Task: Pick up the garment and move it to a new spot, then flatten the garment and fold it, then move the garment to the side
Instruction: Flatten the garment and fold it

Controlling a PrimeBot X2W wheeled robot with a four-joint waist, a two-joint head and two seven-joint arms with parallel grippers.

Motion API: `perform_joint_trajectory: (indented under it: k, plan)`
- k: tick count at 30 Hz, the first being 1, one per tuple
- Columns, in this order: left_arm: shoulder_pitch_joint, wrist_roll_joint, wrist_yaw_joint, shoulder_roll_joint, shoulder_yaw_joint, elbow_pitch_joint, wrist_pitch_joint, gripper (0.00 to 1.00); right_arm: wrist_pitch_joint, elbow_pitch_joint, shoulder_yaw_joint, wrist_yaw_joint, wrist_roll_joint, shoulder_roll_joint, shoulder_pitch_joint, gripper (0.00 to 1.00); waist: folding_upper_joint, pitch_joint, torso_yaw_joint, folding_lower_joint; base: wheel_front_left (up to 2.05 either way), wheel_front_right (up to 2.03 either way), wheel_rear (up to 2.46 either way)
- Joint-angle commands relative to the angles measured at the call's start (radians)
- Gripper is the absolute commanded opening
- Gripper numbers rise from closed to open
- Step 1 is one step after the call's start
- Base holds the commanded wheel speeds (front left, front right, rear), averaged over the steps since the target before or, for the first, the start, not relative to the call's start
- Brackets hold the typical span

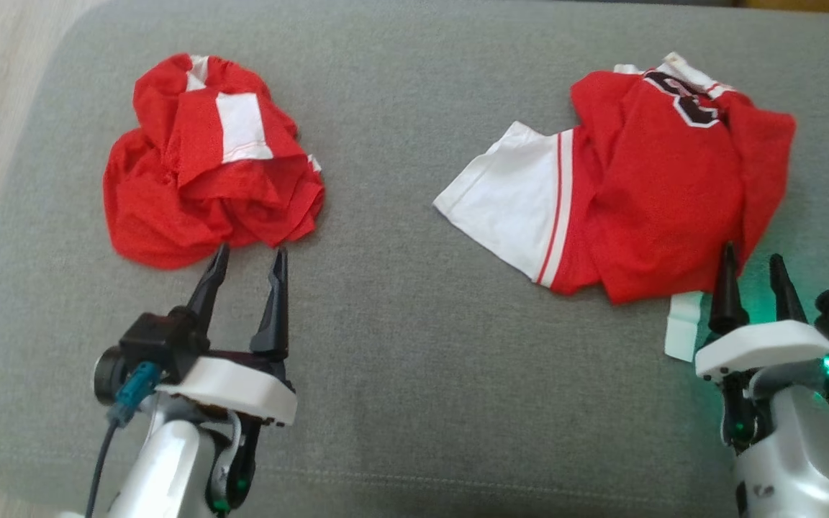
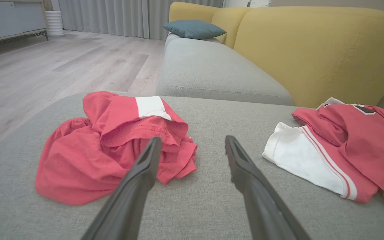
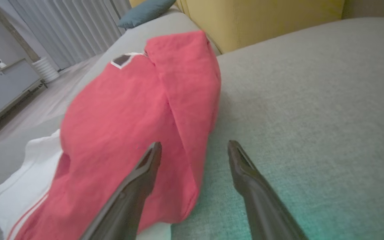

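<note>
Head view: two red garments lie well apart on a grey cushion [image 1: 400, 324]. A crumpled red garment [image 1: 206, 165] sits at the far left and a red jersey [image 1: 659, 187] at the far right, its white sleeve [image 1: 508, 205] pointing left toward the middle. The left gripper [image 1: 251, 252] hovers with its fingers spread wide and nothing between them. Its tips are at the near edge of the crumpled heap, which lies just beyond them, to the far left. The right gripper [image 1: 751, 253] is equally wide and empty, at the near right edge of the jersey. The jersey's long axis runs left to right, while the heap has no clear one. Each arm is plainly nearer to its own garment, so which arm reaches seems to depend on which piece is meant.

Left wrist view: the spread fingers of the left gripper [image 2: 192, 140] frame bare cushion. The left one lies across the heap's [image 2: 88, 156] near right corner; whether it touches the cloth cannot be told. The jersey [image 2: 362, 150] lies well off to the right, before a yellow sofa back [image 2: 312, 50].

Right wrist view: the open right gripper [image 3: 195, 144] straddles the jersey's [image 3: 128, 116] right edge. One finger is over red cloth and the other over cushion, so a short push forward would likely put that edge between them.
</note>
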Motion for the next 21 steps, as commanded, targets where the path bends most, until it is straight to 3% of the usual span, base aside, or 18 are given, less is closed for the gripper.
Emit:
perform_joint_trajectory:
  k: [1, 4, 6, 12, 21]
  plan:
    - [-0.044, 0.01, -0.006, 0.008, 0.04, -0.027, -0.012, 1.0, -0.006, -0.016, 0.017, -0.001, -0.002, -0.005, -0.033, 1.0, -0.0001, 0.009, 0.008, 0.0, 0.0, 0.0, 0.0]
    - [-0.048, 0.019, -0.015, 0.0, 0.045, -0.021, -0.012, 1.0, -0.002, 0.076, 0.007, -0.001, 0.018, -0.005, -0.079, 1.0, -0.0001, 0.016, 0.015, 0.0, 0.0, 0.0, 0.0]
    - [-0.049, 0.024, -0.019, -0.005, 0.049, -0.018, -0.012, 1.0, -0.005, 0.125, 0.009, -0.001, 0.033, -0.005, -0.107, 0.0, -0.0001, 0.017, 0.016, 0.0, 0.0, 0.0, 0.0]
    - [-0.042, 0.036, -0.028, -0.02, 0.063, -0.001, -0.012, 1.0, -0.029, 0.146, 0.015, -0.001, 0.005, -0.005, -0.155, 0.0, -0.0001, -0.013, 0.001, 0.0, 0.0, 0.0, 0.0]
    - [-0.001, 0.04, -0.041, -0.045, 0.087, 0.011, -0.012, 1.0, -0.009, -0.104, 0.037, -0.001, -0.069, -0.005, -0.175, 0.0, -0.0001, -0.116, -0.038, 0.0, 0.0, 0.0, 0.0]
